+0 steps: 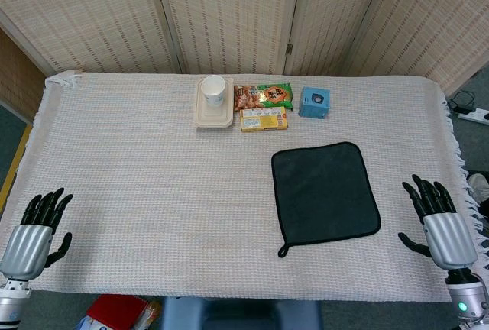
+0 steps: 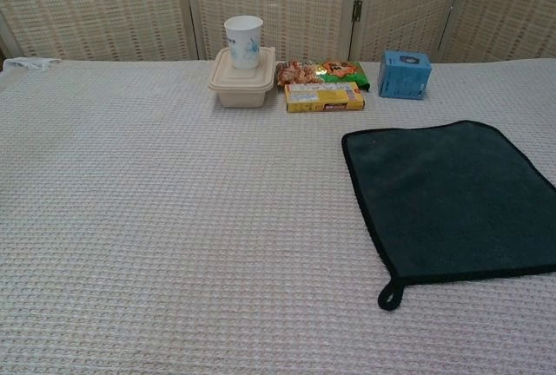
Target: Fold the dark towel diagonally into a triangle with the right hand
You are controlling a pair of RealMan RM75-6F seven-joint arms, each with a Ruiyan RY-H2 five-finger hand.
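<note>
The towel (image 1: 325, 195) lies flat and unfolded at right of centre on the worktop (image 1: 153, 192), its loop at the lower left corner. The right hand (image 1: 439, 223) hovers just beside it, fingers (image 1: 428, 192) spread, seemingly holding nothing. The left hand (image 1: 37, 229) sits lower left, likewise open. Folding is not yet begun.

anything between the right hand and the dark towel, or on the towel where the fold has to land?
Nothing visible. The right hand hovers above the tablecloth just right of the dark towel, with bare cloth between them. The towel lies flat with nothing on it. The cup, snack packs and blue box sit beyond its far edge.
</note>
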